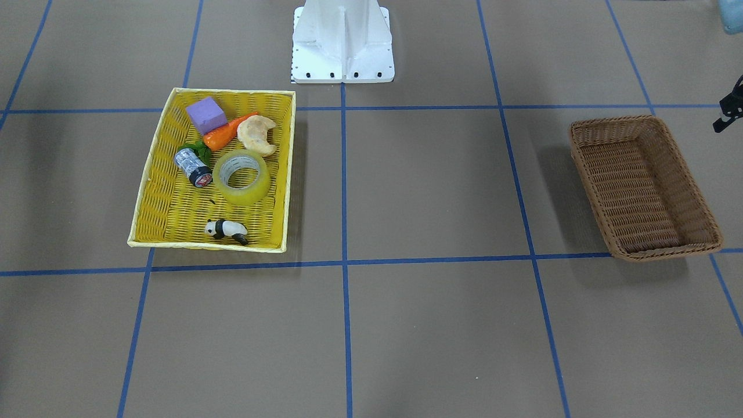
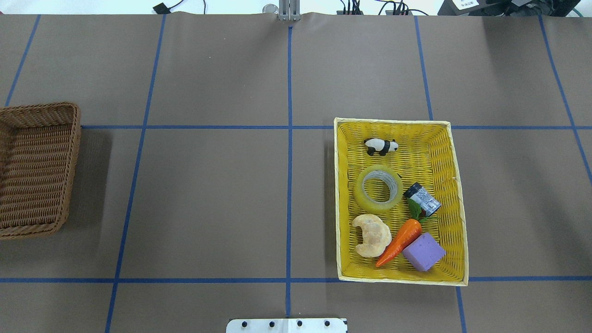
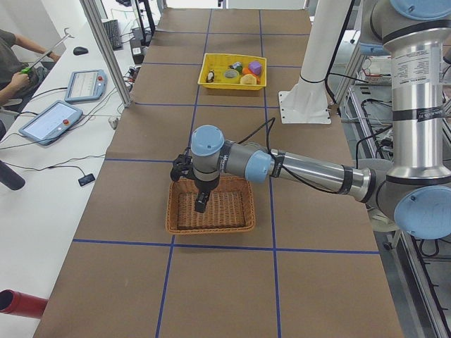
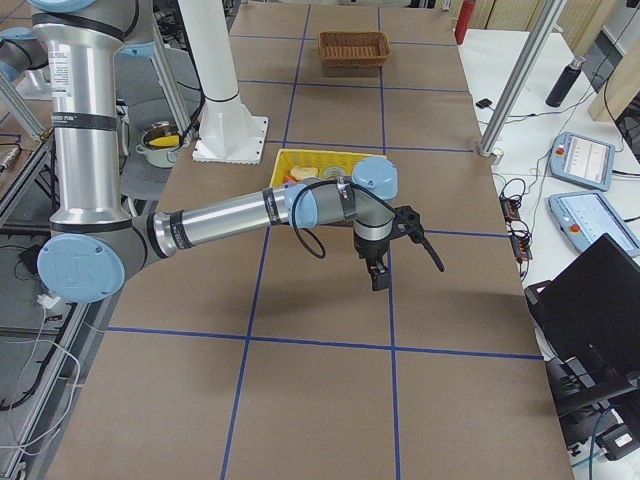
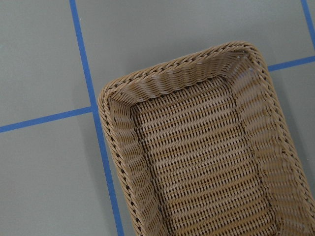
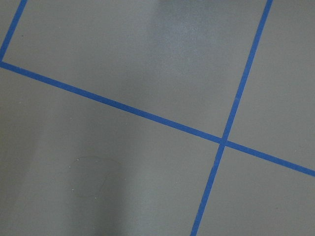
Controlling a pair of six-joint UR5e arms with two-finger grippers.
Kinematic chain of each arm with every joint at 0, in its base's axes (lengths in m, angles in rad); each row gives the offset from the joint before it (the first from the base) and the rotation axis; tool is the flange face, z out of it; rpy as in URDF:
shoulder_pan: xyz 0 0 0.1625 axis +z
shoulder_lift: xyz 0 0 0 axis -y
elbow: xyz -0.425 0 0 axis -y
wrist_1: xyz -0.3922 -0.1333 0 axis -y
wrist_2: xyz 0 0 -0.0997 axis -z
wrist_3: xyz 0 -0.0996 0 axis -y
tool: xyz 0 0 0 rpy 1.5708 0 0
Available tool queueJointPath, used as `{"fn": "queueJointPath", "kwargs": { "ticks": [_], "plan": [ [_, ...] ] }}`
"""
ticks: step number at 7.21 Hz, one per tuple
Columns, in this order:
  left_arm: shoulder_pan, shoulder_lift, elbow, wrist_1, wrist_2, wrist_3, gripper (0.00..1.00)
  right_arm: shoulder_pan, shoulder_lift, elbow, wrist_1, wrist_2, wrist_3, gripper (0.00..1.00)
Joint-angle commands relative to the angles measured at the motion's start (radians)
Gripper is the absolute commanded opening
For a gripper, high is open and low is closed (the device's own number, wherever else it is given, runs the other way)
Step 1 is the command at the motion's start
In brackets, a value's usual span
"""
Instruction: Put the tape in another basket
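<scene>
The tape [image 1: 241, 177], a yellowish translucent roll, lies flat in the middle of the yellow tray [image 1: 290, 168]; it also shows in the overhead view [image 2: 379, 188]. The brown wicker basket [image 1: 644, 186] stands empty at the opposite side of the table from the tray, also seen overhead [image 2: 37, 171] and in the left wrist view [image 5: 206, 162]. My left gripper [image 3: 201, 204] hangs just over the basket; I cannot tell whether it is open or shut. My right gripper [image 4: 378, 278] hangs over bare table beside the tray, clear of the tape; I cannot tell its state.
The tray also holds a purple block [image 1: 205, 114], a carrot [image 1: 223, 134], a croissant [image 1: 257, 134], a silver-and-black cylinder [image 1: 193, 166] touching the tape, and a panda figure [image 1: 226, 230]. The foot of a white post [image 1: 342, 40] stands between tray and basket.
</scene>
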Motion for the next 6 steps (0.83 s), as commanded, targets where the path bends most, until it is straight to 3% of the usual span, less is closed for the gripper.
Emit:
{"fn": "queueJointPath", "kwargs": {
  "ticks": [1,6],
  "plan": [
    [0.000,0.031,-0.017,-0.044,0.007,0.011,0.98,-0.001,0.000,0.000,0.000,0.002,0.000,1.00],
    [-0.003,0.033,-0.025,-0.046,-0.002,0.011,0.98,-0.004,0.000,0.000,0.000,0.026,0.000,1.00]
  ]
}}
